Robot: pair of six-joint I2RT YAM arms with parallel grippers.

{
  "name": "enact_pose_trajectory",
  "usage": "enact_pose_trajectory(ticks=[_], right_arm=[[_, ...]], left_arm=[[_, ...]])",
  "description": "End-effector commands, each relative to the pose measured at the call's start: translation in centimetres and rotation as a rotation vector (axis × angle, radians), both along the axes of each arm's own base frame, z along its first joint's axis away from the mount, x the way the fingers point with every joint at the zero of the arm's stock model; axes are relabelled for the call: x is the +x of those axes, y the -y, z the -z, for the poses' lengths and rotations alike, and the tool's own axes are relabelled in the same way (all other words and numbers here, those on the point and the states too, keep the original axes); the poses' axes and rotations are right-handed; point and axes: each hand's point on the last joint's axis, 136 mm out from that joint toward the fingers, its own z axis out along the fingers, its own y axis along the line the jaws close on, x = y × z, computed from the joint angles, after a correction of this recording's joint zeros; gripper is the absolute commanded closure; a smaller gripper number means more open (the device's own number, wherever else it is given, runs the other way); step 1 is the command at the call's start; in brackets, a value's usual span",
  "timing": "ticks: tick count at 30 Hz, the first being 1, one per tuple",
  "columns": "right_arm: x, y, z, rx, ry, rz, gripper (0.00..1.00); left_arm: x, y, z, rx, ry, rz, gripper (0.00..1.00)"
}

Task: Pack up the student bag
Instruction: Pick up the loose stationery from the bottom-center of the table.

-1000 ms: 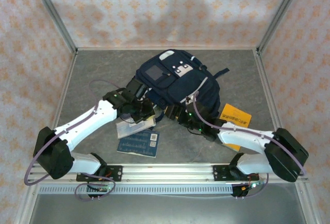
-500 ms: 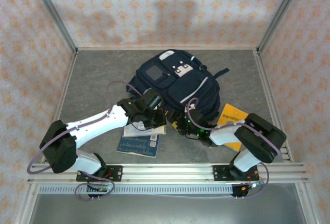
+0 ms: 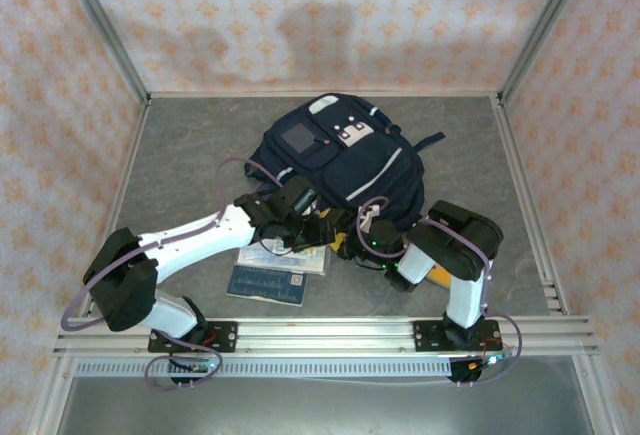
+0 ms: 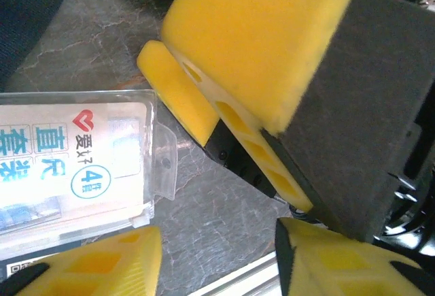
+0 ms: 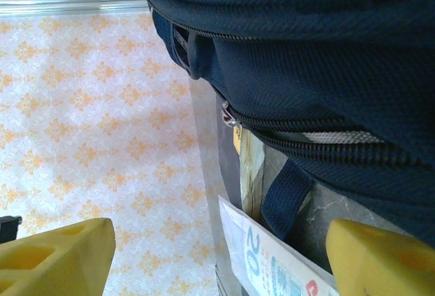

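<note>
The student bag [image 3: 340, 155], a navy backpack with white trim, lies in the middle of the table with its bottom edge toward the arms. My left gripper [image 4: 219, 235] is open over bare table, just right of a clear plastic ruler pack [image 4: 75, 173] that lies flat, nothing between its fingers. My right gripper [image 5: 221, 241] is open too, low at the bag's lower edge [image 5: 306, 51], facing a zipper pull [image 5: 230, 116] and a navy strap loop [image 5: 285, 197]. The right gripper's foam fingers [image 4: 258, 44] sit very close in front of the left one.
A blue book [image 3: 268, 280] lies under the ruler pack [image 3: 285, 253] near the front rail. An orange book [image 3: 438, 273] lies partly under the folded right arm. Patterned walls close in the table on three sides.
My left gripper carried the ruler pack right toward the bag, then opened and let it go. The right arm folded inward, its gripper dropping lower at the bag's lower edge.
</note>
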Motion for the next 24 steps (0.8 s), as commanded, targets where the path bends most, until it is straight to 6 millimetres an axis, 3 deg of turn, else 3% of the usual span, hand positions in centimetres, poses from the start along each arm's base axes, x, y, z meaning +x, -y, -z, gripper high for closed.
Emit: enact_pose_trajectory(ticks=[1, 3, 6, 8, 12, 15, 18, 24], right_arm=[[-1.4, 0.0, 2.8, -0.073, -0.082, -0.060, 0.21], [-1.9, 0.6, 4.1, -0.144, -0.096, -0.073, 0.22], [-2.5, 1.7, 5.0, -0.247, -0.093, -0.083, 0.22], [-2.9, 2.4, 5.3, -0.332, -0.087, -0.099, 0.23], [-3.5, 3.7, 4.6, -0.529, -0.043, -0.132, 0.24], [-4.1, 4.7, 3.2, -0.704, 0.008, -0.169, 0.24], [-4.6, 5.3, 1.6, -0.758, 0.040, -0.195, 0.24], [-5.9, 5.5, 1.6, -0.771, 0.028, -0.257, 0.24]], left_arm=[[0.4, -0.6, -3.5, -0.015, 0.124, 0.045, 0.48], [0.8, -2.5, -4.6, 0.015, 0.176, 0.015, 0.46], [1.4, -7.1, -4.5, 0.094, 0.206, -0.084, 0.47], [1.8, -10.9, -3.4, 0.157, 0.202, -0.177, 0.50], [1.6, -16.0, -0.1, 0.190, 0.132, -0.335, 0.55], [1.2, -18.3, 2.7, 0.212, 0.073, -0.419, 0.59], [1.0, -20.2, 4.6, 0.242, 0.038, -0.491, 0.62], [1.4, -21.0, 6.6, 0.232, 0.043, -0.568, 0.64]])
